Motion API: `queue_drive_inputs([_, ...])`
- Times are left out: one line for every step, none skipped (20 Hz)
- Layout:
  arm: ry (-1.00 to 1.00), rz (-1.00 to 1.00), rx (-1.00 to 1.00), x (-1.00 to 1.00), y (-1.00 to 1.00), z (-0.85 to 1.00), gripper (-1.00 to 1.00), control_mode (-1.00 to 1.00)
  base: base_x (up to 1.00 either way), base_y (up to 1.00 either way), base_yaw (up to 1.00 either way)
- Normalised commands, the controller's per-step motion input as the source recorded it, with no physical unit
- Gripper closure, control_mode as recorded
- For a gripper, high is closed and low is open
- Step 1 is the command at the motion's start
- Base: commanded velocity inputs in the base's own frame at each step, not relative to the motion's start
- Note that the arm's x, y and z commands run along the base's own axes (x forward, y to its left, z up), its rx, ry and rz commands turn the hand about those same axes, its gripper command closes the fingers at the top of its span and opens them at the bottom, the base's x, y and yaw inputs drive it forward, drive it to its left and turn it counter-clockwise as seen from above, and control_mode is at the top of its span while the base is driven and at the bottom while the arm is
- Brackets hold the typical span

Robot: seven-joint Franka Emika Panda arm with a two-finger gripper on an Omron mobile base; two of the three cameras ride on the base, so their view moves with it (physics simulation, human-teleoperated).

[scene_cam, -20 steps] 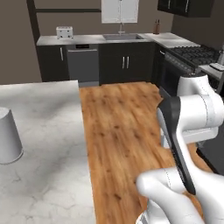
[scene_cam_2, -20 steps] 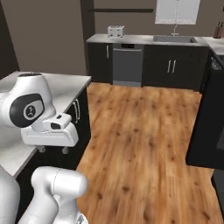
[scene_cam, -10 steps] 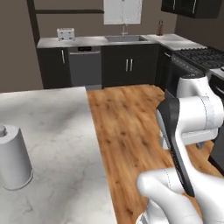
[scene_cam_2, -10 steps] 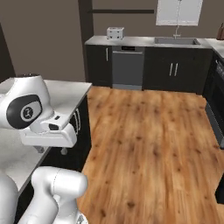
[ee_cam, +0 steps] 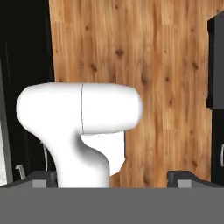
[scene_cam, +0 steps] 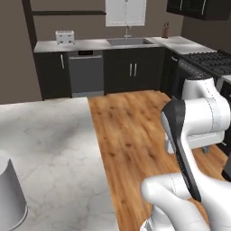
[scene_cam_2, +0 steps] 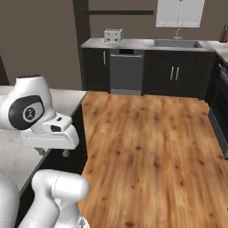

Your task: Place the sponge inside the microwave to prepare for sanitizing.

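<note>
hand [ee_cam: 112, 177] wide open, holds nothing, tips far apart over wood floor [scene_cam: 131, 131]. white marble surface [scene_cam: 49, 149] at left, its straight edge running along the floor; white paper towel roll near its front edge. broad bare floor strip runs to the back cabinets [scene_cam_2: 173, 80], dishwasher [scene_cam_2: 126, 71], sink [scene_cam_2: 176, 43], toaster [scene_cam: 65, 37]. stove [scene_cam: 207, 61] edges the floor at right. can't tell where the microwave or sponge is.
</note>
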Motion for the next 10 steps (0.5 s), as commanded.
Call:
queue_drive_inputs([0.00,0.00,0.00,0.00,0.00,0.00,-1.00,1.00,0.71,0.00,-0.08])
queue_drive_inputs([0.00,0.00,0.00,0.00,0.00,0.00,-1.00,1.00,0.86,0.00,-0.09])
queue_drive_inputs([0.00,0.00,0.00,0.00,0.00,0.00,-1.00,1.00,0.91,0.00,-0.07])
queue_drive_inputs([0.00,0.00,0.00,0.00,0.00,0.00,-1.00,1.00,0.95,0.00,-0.01])
queue_drive_inputs([0.00,0.00,0.00,0.00,0.00,0.00,-1.00,1.00,0.76,0.00,-0.01])
queue_drive_inputs([0.00,0.00,0.00,0.00,0.00,0.00,-1.00,1.00,0.86,-0.09,-0.03])
queue_drive_inputs([0.00,0.00,0.00,0.00,0.00,0.00,-1.00,1.00,0.76,-0.25,-0.07])
queue_drive_inputs([0.00,0.00,0.00,0.00,0.00,0.00,-1.00,1.00,0.65,-0.29,-0.15])
queue_drive_inputs([0.00,0.00,0.00,0.00,0.00,0.00,-1.00,1.00,0.64,-0.39,-0.22])
queue_drive_inputs([0.00,0.00,0.00,0.00,0.00,0.00,-1.00,1.00,0.66,-0.51,-0.24])
